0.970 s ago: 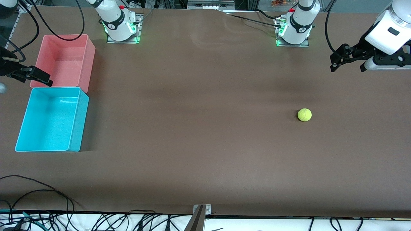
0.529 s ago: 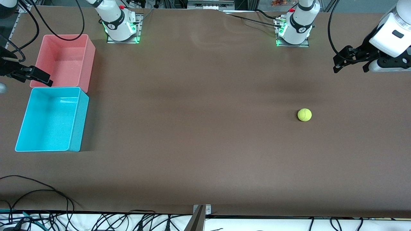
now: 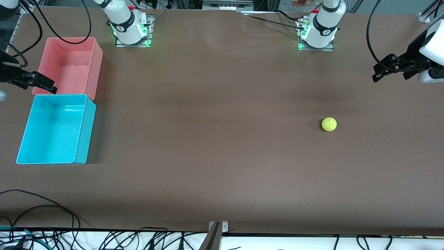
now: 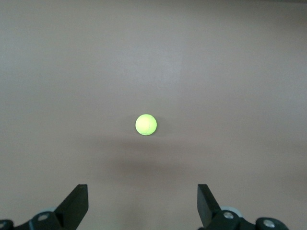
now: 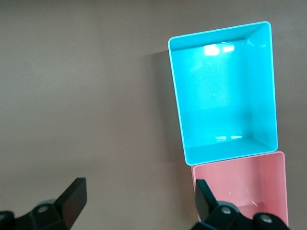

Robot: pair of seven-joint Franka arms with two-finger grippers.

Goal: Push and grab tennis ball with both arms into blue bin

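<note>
- While the ball (image 3: 329,124) sits alone on the desk (image 3: 215,149), this reads as the very start: the approach, with no push made and no contact with either arm.
- Left gripper (image 3: 376,73) hangs in the air over the left arm's end of the desk, at about 2 o'clock from the ball in the front view. Its fingers (image 4: 76,203) are spread wide and hold nothing, and its wrist camera has the ball dead centre between them.
- Right gripper (image 3: 51,86) waits up over the corner where the pink bin (image 3: 97,69) meets the blue bin (image 3: 85,139). Its fingers (image 5: 74,196) are spread wide too, and they are empty.
- Ball's spot: open desk toward the left arm's end, at about 3 o'clock from the desk's middle. It is well apart from the blue bin, which stands at 9 o'clock, and nothing lies between them.
- Blue bin is nearer the front camera than the pink one, the two touching, and both look empty.
- Next move, as I judge it: the left gripper must drop low beside the ball and nudge it toward 9 o'clock. The right arm could then take it and lift it over the blue rim.
- A straight, gentle shove is called for; a round ball rolls off line easily.
- Looks: small, fuzzy, yellow-green, with a faint curved seam, and far smaller than either bin.
</note>
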